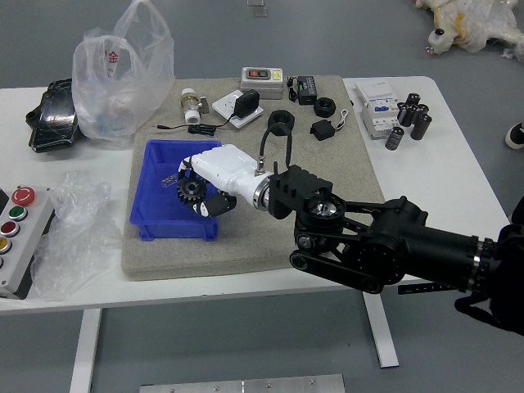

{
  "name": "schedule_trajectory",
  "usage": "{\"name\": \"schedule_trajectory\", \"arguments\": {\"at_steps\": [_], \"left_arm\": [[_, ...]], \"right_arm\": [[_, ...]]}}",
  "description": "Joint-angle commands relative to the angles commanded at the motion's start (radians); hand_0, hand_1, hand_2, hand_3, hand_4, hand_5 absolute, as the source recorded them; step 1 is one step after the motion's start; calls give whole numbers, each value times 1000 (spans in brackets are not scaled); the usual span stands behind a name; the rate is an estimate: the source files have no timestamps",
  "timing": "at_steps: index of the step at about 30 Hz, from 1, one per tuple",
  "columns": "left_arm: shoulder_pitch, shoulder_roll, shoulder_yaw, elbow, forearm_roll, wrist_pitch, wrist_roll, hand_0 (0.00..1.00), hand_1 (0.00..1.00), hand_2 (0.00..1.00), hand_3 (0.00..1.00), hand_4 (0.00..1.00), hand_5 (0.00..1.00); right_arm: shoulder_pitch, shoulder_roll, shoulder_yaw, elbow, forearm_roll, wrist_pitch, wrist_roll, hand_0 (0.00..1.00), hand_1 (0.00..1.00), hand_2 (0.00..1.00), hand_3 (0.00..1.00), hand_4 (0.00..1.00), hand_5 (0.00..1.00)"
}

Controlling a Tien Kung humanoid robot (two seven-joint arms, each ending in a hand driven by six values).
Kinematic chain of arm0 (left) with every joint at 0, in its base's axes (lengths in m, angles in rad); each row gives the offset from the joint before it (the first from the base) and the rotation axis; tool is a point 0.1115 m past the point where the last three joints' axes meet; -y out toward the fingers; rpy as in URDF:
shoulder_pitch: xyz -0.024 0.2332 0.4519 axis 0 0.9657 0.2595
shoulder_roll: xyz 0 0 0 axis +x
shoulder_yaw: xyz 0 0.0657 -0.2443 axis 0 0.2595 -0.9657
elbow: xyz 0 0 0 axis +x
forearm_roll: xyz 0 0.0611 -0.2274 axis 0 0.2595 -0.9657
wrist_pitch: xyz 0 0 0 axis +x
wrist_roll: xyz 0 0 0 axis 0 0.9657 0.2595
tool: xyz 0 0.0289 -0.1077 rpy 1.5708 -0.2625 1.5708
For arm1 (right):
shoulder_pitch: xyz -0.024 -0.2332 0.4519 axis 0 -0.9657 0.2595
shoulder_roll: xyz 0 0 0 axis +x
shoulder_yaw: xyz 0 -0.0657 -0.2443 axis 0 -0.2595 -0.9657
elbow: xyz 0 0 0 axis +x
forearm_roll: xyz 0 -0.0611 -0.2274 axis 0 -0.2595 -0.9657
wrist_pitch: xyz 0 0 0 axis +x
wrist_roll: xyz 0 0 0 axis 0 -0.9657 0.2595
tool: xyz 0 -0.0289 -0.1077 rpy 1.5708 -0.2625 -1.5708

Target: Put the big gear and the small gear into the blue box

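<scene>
1. The robot's right hand (227,169) reaches in from the right, over the right-hand part of the blue box (173,231), its fingers closed around the big gear (191,189) and pinching it
2. The big gear is over the inside of the blue box, near the wall on the right, its toothed face turned toward the camera; whether it touches the box floor I cannot tell
3. Where the small gear is I cannot tell
4. In the blue box, just left of the fingertips, lies a small metal wire piece (169,180), partly covered
5. The blue box stands upright on the left part of a grey mat (196,266), which lies on the white surface (471,180)
6. Behind the arm, on the mat, are two black rings (324,107) and a black block (322,129)
7. Left of the mat, a clear plastic wrap (72,237) lies beside a control box (31,237) with coloured buttons; a plastic bag (123,90) stands farther back
8. To the right, black cylinders (421,126) stand beside a white box (380,119)
</scene>
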Motion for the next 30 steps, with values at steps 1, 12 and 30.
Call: {"name": "schedule_trajectory", "arguments": {"at_steps": [1, 12, 30], "left_arm": [[0, 0, 0, 0, 0, 0, 0, 699, 649, 633, 773, 700, 409], [-3, -2, -1, 0, 2, -1, 0, 699, 650, 633, 775, 701, 409], [0, -6, 7, 2, -8, 2, -5, 699, 649, 633, 773, 700, 408]], "right_arm": [[0, 2, -4, -1, 0, 0, -1, 421, 696, 792, 761, 448, 218], [-3, 3, -7, -3, -10, -2, -5, 448, 765, 854, 884, 565, 226], [-120, -137, 228, -51, -40, -14, -32, 432, 737, 815, 853, 623, 235]]}}
